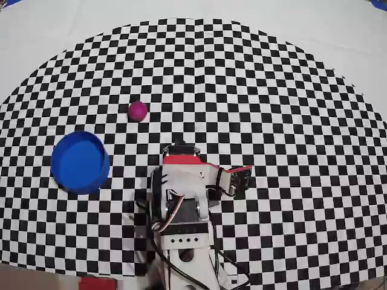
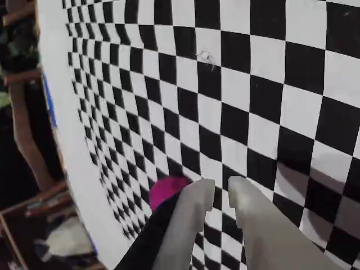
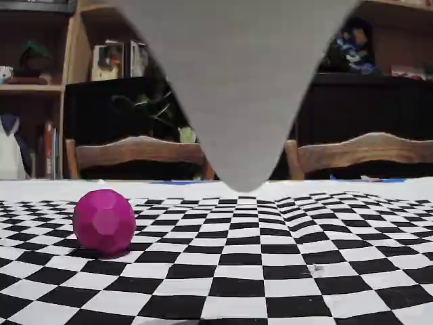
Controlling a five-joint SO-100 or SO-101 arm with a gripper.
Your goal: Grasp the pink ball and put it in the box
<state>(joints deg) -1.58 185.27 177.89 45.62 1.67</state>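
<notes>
A faceted pink ball (image 1: 138,111) is seen near the round, hollow blue box (image 1: 79,162); the pincer (image 2: 220,190) is held barely parted, empty.

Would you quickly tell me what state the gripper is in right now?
Gripper: slightly open, holding nothing; the pink ball lies beyond its fingertips on the checkered mat.

One pink ball (image 1: 138,110) lies on the checkered mat (image 1: 272,90), seen also in the wrist view (image 2: 166,190) and the fixed view (image 3: 104,221). One blue box (image 1: 80,162) stands on the same mat. One robot arm (image 1: 181,199) carries one gripper (image 2: 220,188) with two pale fingers (image 2: 194,216). Two wooden chair backs (image 3: 139,150) appear behind the table; shelf items beyond are perhaps several, too dim to count.
</notes>
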